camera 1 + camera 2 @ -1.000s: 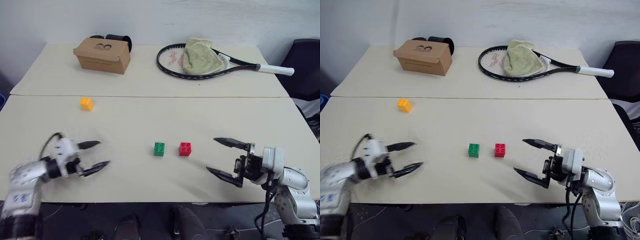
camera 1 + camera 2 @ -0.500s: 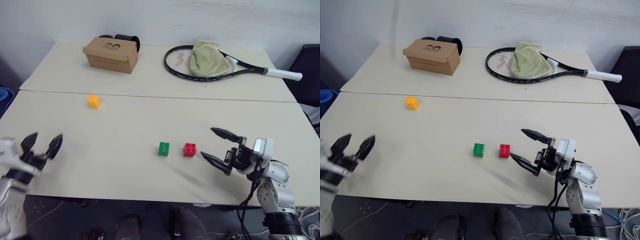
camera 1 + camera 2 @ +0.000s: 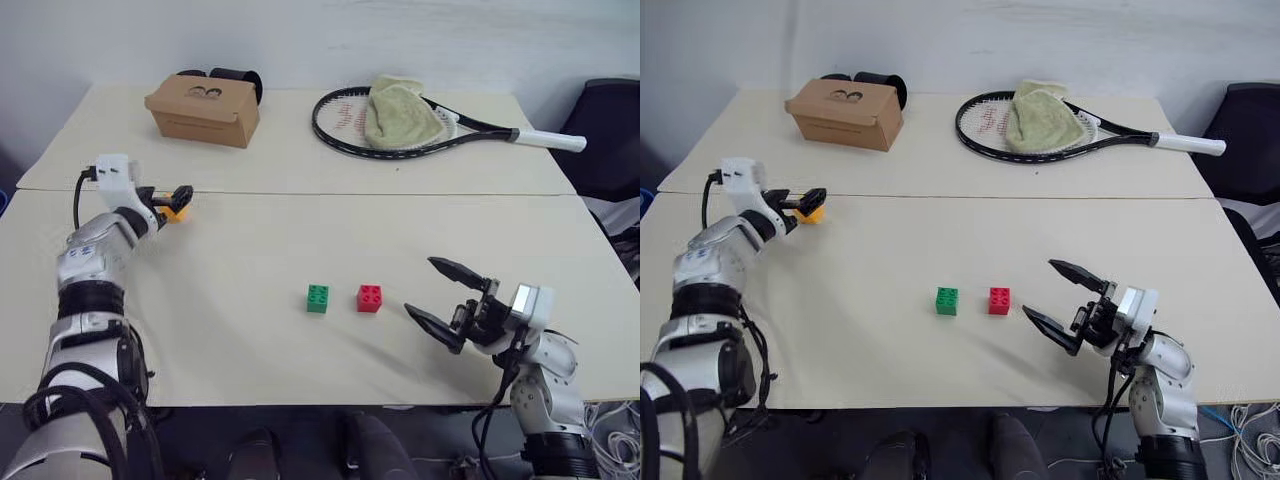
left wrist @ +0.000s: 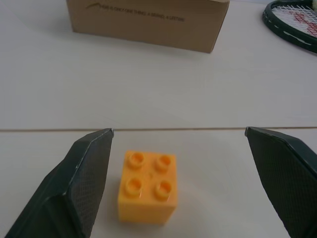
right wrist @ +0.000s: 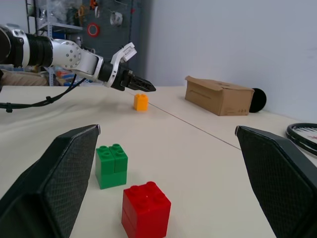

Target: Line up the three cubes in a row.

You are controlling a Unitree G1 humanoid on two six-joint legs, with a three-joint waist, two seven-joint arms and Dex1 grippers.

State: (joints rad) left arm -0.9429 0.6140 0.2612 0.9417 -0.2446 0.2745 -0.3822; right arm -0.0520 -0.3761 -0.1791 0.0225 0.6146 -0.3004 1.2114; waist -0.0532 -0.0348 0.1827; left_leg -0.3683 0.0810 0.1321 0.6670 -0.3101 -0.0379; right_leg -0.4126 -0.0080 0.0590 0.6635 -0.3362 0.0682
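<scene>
The orange-yellow cube sits at the left of the table, just in front of the seam. My left gripper is open around it; in the left wrist view the cube lies between the two fingers, closer to one, untouched. The green cube and red cube stand side by side near the table's middle, a small gap between them. To the right of the red cube, low over the front of the table, my right gripper is open and empty.
A brown cardboard box stands at the back left with a black object behind it. A tennis racket with a green towel on it lies at the back right. A seam runs across the table.
My left arm has swung forward from the table's front edge to the orange-yellow cube, its open fingers now on either side of it. The right gripper has shifted and turned a little. The cubes have not moved.
</scene>
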